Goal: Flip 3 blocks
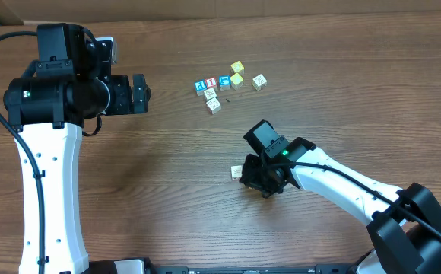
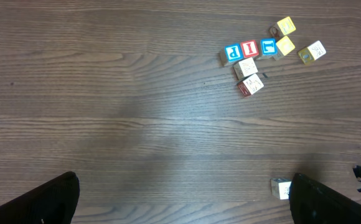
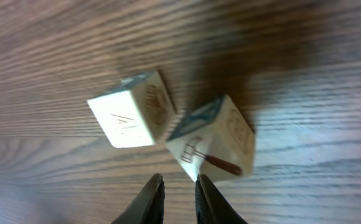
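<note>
Lying just beyond the right fingers, toward the middle of the right wrist frame, are two blocks on the table. A tilted block is straight ahead and a little right of the tips. A pale block is up and to the left, and the two touch or nearly touch at their near corners. The tilted one seems to rest on an edge, though blur makes that uncertain.

As cubes, neither has a long axis. What counts is that both lie ahead of the tips, not between them. Those fingers stand almost together with only a thin slit between, pinching nothing.

From above, the right arm reaches low across the lower middle of the frame with its wrist pitched down, and one of the blocks shows just left of it. The left fingers, spread wide and empty, hang well apart at upper left, so the right arm is nearer. Other blocks cluster at upper centre.
</note>
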You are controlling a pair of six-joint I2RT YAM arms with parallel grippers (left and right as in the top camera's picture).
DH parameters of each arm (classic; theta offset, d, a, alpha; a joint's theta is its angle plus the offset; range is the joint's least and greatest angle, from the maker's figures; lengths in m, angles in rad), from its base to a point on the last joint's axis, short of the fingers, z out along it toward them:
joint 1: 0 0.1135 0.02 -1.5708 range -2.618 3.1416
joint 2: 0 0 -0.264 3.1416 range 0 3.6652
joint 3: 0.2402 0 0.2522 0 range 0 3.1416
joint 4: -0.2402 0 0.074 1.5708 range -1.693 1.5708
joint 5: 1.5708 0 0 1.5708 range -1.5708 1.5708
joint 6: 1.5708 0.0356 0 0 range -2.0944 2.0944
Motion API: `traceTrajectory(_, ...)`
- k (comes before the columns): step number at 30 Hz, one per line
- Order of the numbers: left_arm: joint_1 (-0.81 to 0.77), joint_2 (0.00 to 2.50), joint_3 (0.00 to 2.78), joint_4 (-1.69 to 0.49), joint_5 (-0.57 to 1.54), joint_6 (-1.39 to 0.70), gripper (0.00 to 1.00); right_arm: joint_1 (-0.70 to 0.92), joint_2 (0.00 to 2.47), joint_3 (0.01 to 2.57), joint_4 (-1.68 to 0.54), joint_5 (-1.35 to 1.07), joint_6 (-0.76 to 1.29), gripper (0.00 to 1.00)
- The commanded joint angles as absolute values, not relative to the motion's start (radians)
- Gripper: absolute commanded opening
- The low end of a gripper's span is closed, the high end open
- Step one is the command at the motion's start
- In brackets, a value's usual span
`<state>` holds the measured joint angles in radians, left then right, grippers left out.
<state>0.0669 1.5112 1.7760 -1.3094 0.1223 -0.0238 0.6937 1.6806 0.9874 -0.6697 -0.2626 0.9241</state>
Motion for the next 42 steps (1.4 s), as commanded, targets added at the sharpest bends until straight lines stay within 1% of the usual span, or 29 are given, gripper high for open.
traceTrajectory(1,0.067,1.511,1.8,-1.305,0.12,-0.033,1.0,0.691,1.681,0.981,-0.646,-0.247,0.943,0.2)
traceTrajectory(7,0.067,1.511,1.8,-1.305,0.12,-0.034,1.0,0.692,1.681,0.981,-0.669,-0.27,0.943,0.19)
traceTrajectory(9,0.067,1.511,1.8,-1.305,0.12,-0.033,1.0,0.693,1.681,0.981,-0.701,-0.303,0.943,0.15)
traceTrajectory(11,0.067,1.511,1.8,-1.305,0.12,-0.033,1.0,0.693,1.681,0.981,-0.736,-0.336,0.943,0.04)
traceTrajectory(16,0.067,1.511,1.8,-1.305,0.12,-0.033,1.0,0.693,1.681,0.977,-0.803,-0.334,0.944,0.04)
traceTrajectory(21,0.067,1.511,1.8,-1.305,0.12,-0.033,1.0,0.712,1.684,0.94,-0.764,-0.241,1.005,0.04)
traceTrajectory(28,0.067,1.511,1.8,-1.305,0.12,-0.033,1.0,0.72,1.685,0.928,-0.69,-0.226,1.019,0.04)
traceTrajectory(42,0.067,1.511,1.8,-1.305,0.12,-0.033,1.0,0.72,1.685,0.928,-0.634,-0.175,1.022,0.04)
